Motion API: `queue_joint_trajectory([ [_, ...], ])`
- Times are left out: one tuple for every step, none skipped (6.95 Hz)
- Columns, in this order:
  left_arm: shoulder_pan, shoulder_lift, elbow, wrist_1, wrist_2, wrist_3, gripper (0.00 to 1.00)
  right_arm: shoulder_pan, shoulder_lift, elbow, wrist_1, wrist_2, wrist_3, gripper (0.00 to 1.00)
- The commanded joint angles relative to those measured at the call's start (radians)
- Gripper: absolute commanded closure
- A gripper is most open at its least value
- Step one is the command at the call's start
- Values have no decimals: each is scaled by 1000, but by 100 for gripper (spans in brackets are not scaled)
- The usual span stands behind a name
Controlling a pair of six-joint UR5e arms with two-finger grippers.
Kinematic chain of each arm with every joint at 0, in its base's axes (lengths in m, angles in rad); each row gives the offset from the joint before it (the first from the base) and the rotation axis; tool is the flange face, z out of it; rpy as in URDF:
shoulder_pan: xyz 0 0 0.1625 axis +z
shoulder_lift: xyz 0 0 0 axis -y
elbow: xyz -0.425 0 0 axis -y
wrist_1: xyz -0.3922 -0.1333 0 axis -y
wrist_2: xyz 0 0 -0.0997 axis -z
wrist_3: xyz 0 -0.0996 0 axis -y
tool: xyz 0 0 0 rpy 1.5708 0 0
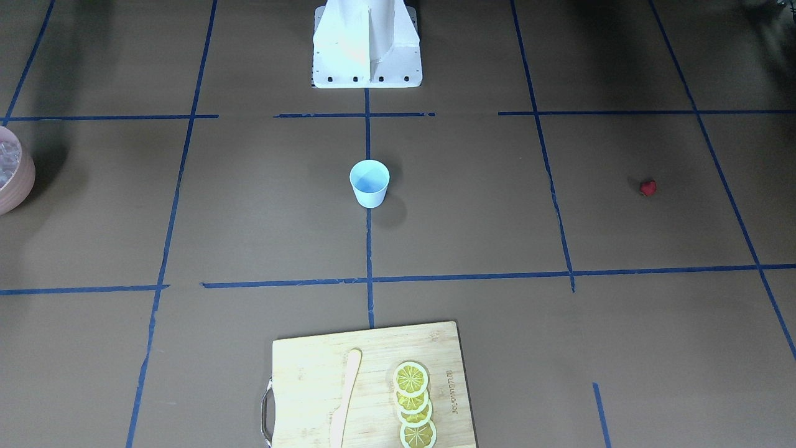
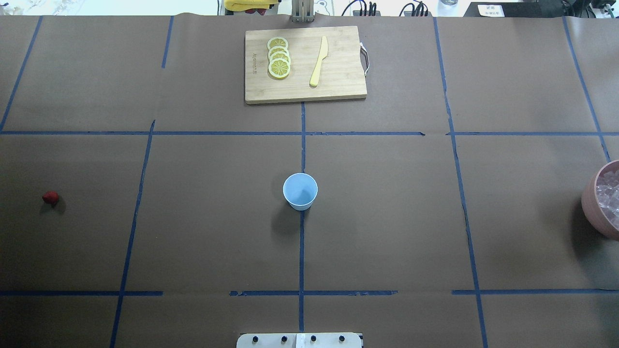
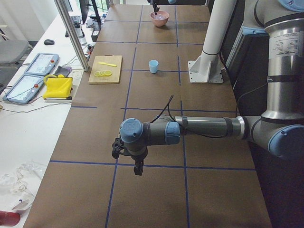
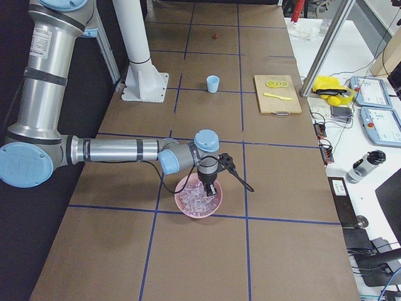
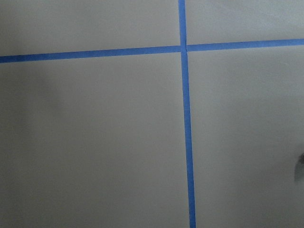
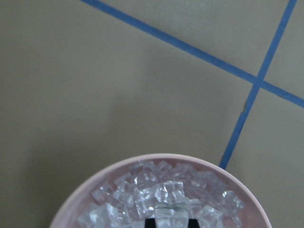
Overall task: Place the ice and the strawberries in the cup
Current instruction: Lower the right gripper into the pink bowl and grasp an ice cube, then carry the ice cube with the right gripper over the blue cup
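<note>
The light blue cup stands upright and empty at the table's middle. One red strawberry lies alone on the robot's left side. The ice fills a pink bowl on the robot's right. My right gripper hangs down into that bowl, right over the ice. The right wrist view shows only dark bits at its bottom edge beside a cube, so I cannot tell its state. My left gripper hovers low over bare table at the left end; I cannot tell its state either.
A wooden cutting board with several lemon slices and a yellow knife lies at the far edge. The robot's white base stands behind the cup. Blue tape lines cross the brown table.
</note>
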Motion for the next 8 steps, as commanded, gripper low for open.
queue_joint_trajectory([
  [0, 0, 1, 0, 0, 2, 0, 33, 88, 36, -14, 94, 206, 100],
  [0, 0, 1, 0, 0, 0, 0, 25, 158, 47, -17, 97, 359, 100],
  [0, 0, 1, 0, 0, 0, 0, -20, 212, 56, -17, 94, 472, 100],
  [-1, 0, 1, 0, -2, 0, 0, -63, 273, 57, -15, 85, 594, 100],
  [0, 0, 1, 0, -2, 0, 0, -135, 336, 67, -17, 61, 712, 100],
  [0, 0, 1, -2, -2, 0, 0, -218, 392, 73, -18, 6, 817, 100],
  [0, 0, 1, -2, -2, 2, 0, -292, 465, 73, -59, -37, 873, 99],
  [0, 0, 1, -2, -3, 2, 0, -358, 567, 91, -186, -82, 881, 98],
])
